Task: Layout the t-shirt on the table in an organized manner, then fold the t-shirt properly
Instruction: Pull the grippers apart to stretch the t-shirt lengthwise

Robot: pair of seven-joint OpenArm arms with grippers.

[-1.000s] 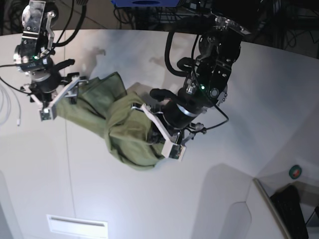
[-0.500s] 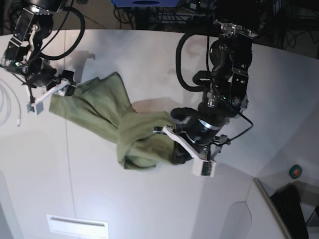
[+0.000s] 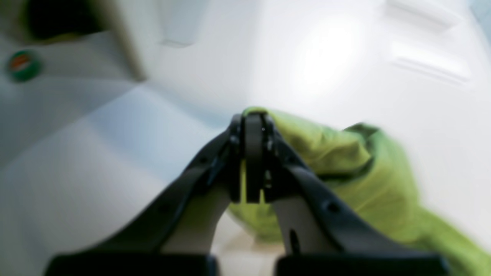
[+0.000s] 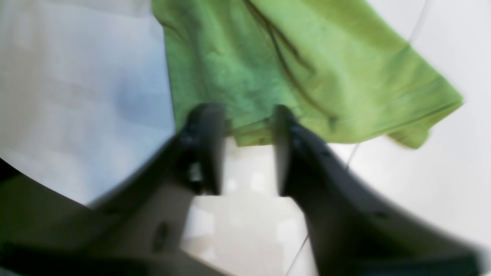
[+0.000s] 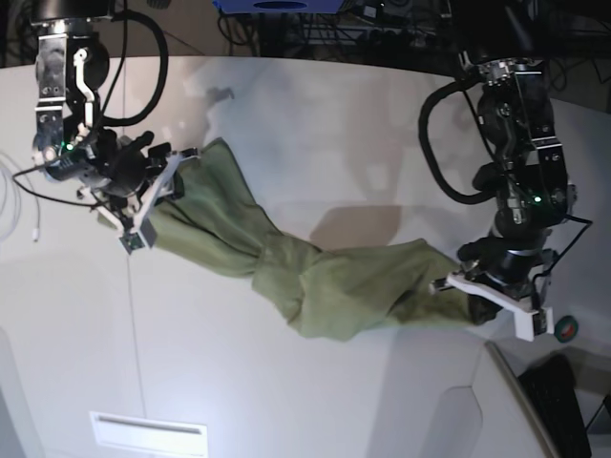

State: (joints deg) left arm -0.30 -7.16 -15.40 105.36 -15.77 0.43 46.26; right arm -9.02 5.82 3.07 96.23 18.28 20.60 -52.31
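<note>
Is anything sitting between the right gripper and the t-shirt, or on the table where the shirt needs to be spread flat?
Nothing visible. The right gripper straddles the t-shirt edge directly, jaws still apart; the left gripper is pinched shut on the other end. The table around the shirt shows no objects.

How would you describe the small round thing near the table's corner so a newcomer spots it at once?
Start at the white table in the base view and follow the t-shirt to the left gripper clamping its end. Just beyond lies a small round green disc, with a red centre, the only coloured spot there.
</note>
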